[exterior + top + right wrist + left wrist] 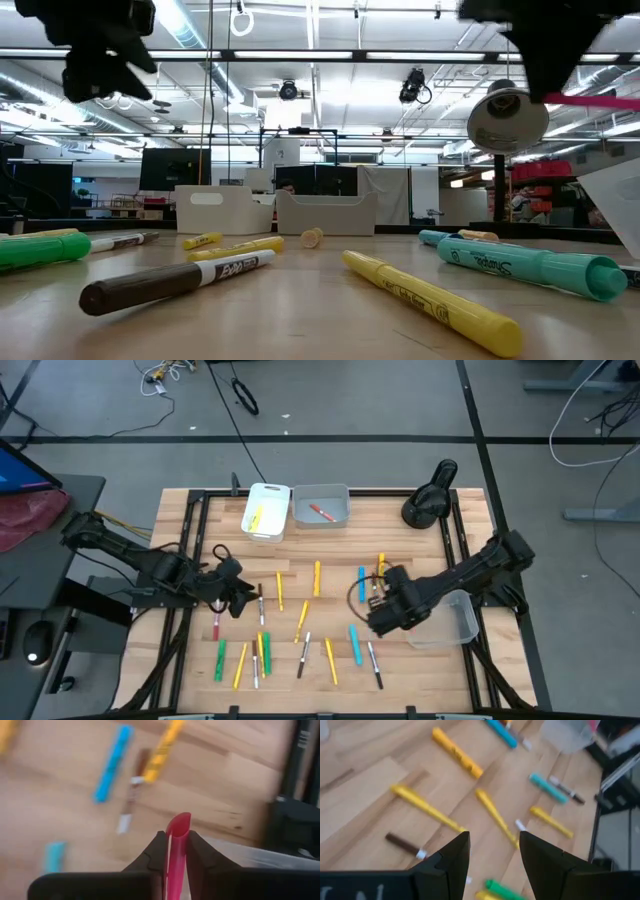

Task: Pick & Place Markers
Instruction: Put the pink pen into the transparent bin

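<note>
A pale, smooth wooden table [330, 540] with visible grain is seen. Glossy plastic markers [440, 300] are shown, and a matt white plastic bin [268, 510] beside a grey one [455, 622].

Markers [300, 622]: thin, pen-sized sticks, scattered flat across the middle and near part of the wooden table, lying at mixed angles and mostly apart.
Colours noted: yellow, orange, green, light blue, and white-bodied with dark caps.
A green marker [220, 661] is found at the near left, a light blue marker [354, 644] to the right of centre.
One red marker [320, 512] is lodged in the far grey bin, one yellow marker [256, 515] in the far white bin.
One pink marker [176, 851] is held off the table, clamped roughly level between two dark fingers.
</note>
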Controlling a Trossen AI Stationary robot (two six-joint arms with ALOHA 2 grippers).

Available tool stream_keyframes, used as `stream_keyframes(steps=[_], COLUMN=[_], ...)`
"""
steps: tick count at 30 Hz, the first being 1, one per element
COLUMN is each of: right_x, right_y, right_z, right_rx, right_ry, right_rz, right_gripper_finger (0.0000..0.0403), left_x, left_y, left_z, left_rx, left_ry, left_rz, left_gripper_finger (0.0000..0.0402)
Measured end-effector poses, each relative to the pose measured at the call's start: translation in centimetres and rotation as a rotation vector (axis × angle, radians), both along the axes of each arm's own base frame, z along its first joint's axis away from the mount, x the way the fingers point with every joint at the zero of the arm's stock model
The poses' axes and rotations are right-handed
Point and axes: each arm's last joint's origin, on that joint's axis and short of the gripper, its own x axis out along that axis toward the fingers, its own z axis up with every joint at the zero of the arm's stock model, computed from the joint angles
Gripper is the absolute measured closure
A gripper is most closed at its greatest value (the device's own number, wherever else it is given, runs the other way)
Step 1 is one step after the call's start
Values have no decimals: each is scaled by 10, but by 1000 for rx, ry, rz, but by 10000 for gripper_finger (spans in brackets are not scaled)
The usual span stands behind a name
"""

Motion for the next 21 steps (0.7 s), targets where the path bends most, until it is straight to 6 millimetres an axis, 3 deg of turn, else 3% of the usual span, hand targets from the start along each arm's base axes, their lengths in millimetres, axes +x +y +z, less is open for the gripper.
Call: stream_keyframes(steps=[4, 7, 12, 21], right_x=[-30, -39, -38, -37], right_y=[-8, -10, -4, -2], right_z=[-14, -31, -49, -51], right_rx=[-44, -45, -7, 12], right_ry=[3, -40, -157, -180], right_rz=[-101, -170, -221, -246], right_gripper_finger=[367, 367, 367, 367], left_x=[5, 8, 10, 13], left_y=[2, 5, 8, 13], left_z=[5, 8, 10, 11], left_rx=[-6, -18, -37, -39], left_ry=[-69, -101, -129, -142], left_rz=[46, 68, 91, 127], left_gripper_finger=[223, 223, 223, 223])
